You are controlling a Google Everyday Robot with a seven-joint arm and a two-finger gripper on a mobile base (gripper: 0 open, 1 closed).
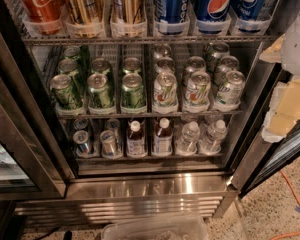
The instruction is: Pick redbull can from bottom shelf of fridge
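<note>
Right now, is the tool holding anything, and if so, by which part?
Nothing seen in it. The tool sits at the right edge of the view, apart from the front-left redbull can, which stands untouched on the bottom shelf.

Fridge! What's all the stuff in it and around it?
fridge: one, steel, filling the view
cola can: one, red, top rack left
gold cans: two, gold, top rack left-middle
Pepsi cans: three, blue, top rack right
green cans: at least six, green, middle rack left
white cans: at least six, white, middle rack right
redbull cans: four, silver, bottom shelf left
juice bottles: two, white-capped, bottom shelf middle
water bottles: two, clear, bottom shelf right
tub: one, clear, floor in front
cable: one, orange, floor right
pincer: one, cream-white, right edge beside the fridge
</note>
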